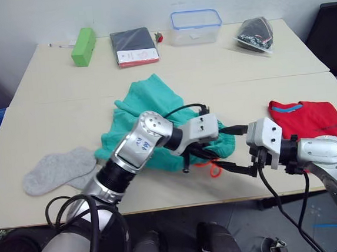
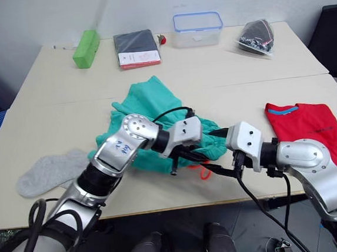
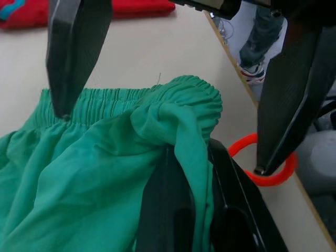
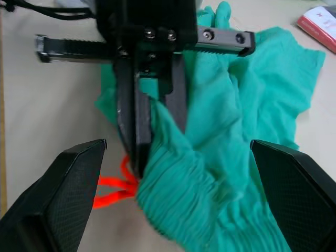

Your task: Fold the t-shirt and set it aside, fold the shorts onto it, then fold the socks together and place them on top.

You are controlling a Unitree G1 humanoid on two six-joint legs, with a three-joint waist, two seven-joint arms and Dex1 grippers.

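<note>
Shorts of teal-green soft fabric with a gathered elastic waistband (image 1: 155, 112) lie rumpled on the pale tabletop (image 1: 50, 118), and the waistband end sits right at both grippers; the left gripper (image 3: 184, 205) is clamped narrow on a fold of the cloth just behind the waistband, fabric pinched between its two black fingers; the right gripper (image 4: 173, 173) faces it with its fingers spread wide, one to each side of the gathered band, holding nothing; the neon orange drawstring loop (image 1: 215, 168) lies on the table just below the left gripper's tips, near the table's front edge.

Bright red t-shirt with a blue-teal collar band (image 1: 309, 119) lies folded beyond the right arm's wrist, well apart from the shorts, so the first step looks done; the step in hand is folding the shorts.

Light grey knit ankle socks (image 1: 57, 170) lie back along the left arm, beside its forearm, untouched.

Next, by my judgement, the right gripper needs to close on the waistband just beside the left gripper's pinch, so the two can draw the band taut and flatten the cloth before folding; the risk is catching the drawstring loop instead of the band, or bumping the left fingers, since the two grippers stand very close.
</note>
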